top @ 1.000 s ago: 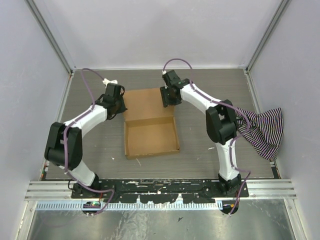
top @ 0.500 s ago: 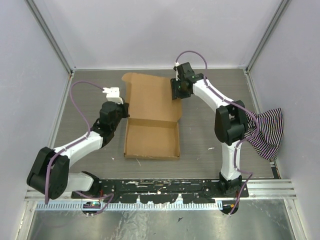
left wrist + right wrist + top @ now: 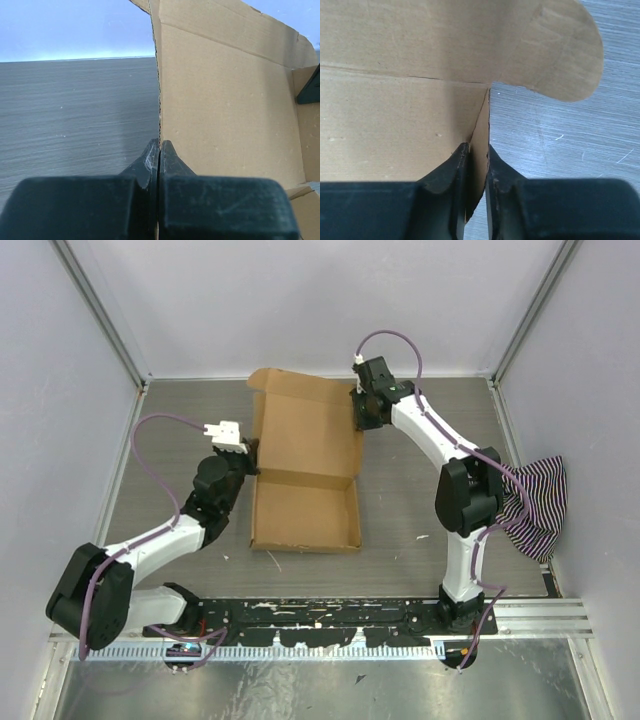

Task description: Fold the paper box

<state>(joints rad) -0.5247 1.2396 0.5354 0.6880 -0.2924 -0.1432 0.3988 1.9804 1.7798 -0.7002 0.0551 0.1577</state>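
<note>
The paper box (image 3: 305, 455) is brown cardboard lying mid-table, its shallow tray (image 3: 305, 515) toward me and its lid panel spread toward the far wall. My left gripper (image 3: 254, 455) is shut on the lid's left edge; in the left wrist view that edge (image 3: 159, 75) runs straight into my closed gripper (image 3: 159, 145). My right gripper (image 3: 358, 420) sits at the lid's right side. In the right wrist view a narrow side flap (image 3: 481, 135) stands between the two fingers of my gripper (image 3: 477, 150), which press in on it. A rounded tab (image 3: 560, 55) juts out beyond.
A black-and-white striped cloth (image 3: 530, 500) lies bunched at the right wall, beside the right arm's elbow. Grey walls close in the table on three sides. Bare wood-grain table (image 3: 180, 430) shows left of the box.
The lid has been lifted higher. The left arm rose, still gripping. The right gripper moved farther away and narrowed onto the side flap.
</note>
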